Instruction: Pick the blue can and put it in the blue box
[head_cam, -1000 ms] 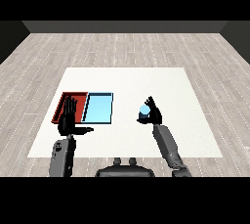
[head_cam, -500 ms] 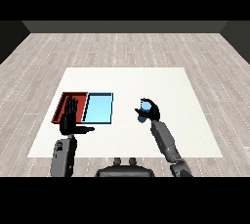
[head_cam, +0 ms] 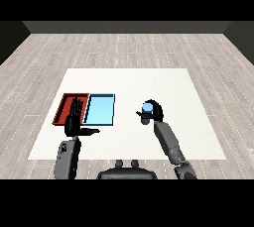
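Right hand [head_cam: 155, 112] – blue can [head_cam: 147, 110] clasped – still right of blue tray [head_cam: 99, 109]

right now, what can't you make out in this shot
- Head view: part of the blue can is hidden by the right hand curled round it; whether it touches the table is unclear.
- Head view: the left hand covers part of the red tray.
- Head view: any marking on the can is too small to tell.

Right hand [head_cam: 157, 112] curls around blue can [head_cam: 147, 112], right of light blue tray [head_cam: 99, 109]. Left hand [head_cam: 74, 121] open, fingers [head_cam: 76, 108] straight, before red tray [head_cam: 66, 106]. White desk [head_cam: 168, 85].
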You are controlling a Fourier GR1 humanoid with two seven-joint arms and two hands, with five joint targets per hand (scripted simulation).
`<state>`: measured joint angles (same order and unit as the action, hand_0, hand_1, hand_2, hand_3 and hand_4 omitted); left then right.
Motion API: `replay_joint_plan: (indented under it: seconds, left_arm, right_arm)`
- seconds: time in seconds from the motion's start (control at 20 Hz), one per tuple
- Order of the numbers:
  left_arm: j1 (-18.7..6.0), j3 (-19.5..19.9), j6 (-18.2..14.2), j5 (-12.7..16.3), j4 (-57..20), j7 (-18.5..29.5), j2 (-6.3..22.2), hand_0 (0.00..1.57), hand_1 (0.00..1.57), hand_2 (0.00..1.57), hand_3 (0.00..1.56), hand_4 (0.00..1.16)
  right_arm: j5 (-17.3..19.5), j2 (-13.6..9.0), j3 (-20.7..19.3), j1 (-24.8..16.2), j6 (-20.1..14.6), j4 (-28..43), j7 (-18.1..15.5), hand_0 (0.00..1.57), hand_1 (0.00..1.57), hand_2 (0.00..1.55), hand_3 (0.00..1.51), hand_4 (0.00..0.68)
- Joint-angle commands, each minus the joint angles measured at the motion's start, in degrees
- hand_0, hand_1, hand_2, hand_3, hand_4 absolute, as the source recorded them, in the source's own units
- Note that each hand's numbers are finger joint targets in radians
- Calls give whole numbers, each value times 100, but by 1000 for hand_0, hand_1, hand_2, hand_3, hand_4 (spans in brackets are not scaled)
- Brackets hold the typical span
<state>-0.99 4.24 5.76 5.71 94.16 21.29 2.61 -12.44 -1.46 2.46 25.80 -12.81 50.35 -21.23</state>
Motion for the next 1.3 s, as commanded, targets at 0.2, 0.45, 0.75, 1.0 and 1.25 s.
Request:
replay_joint_plan:
  seconds: [0.2, 0.45, 0.75, 1.0, 1.25]
  left_arm:
    - [-132, -528, -37, -408, -370, 48, -235, 0, 0, 0, 0, 0]
    - [229, -797, 116, -410, 109, -472, -149, 0, 0, 0, 0, 0]
    - [-356, -1162, -224, -438, -370, -878, -257, 0, 0, 0, 0, 0]
    - [-542, -1350, -397, -347, -690, -718, -260, 0, 0, 0, 0, 0]
    - [-509, -1588, -449, -248, -507, -1109, -261, 0, 0, 0, 0, 0]
  right_arm:
    - [394, -380, 342, -264, -272, 1771, 1014, 1459, 1459, 1452, 1399, 626]
    - [742, -512, 383, 230, -260, 1816, 1180, 1440, 1440, 1449, 1394, 620]
    - [1210, -292, 741, -361, -516, 2907, 1513, 1436, 1436, 1440, 1406, 620]
    - [1715, -131, 945, -498, -601, 3321, 1954, 1421, 1421, 1445, 1405, 616]
    - [1938, -26, 949, -376, -538, 3519, 2289, 1438, 1438, 1451, 1401, 609]
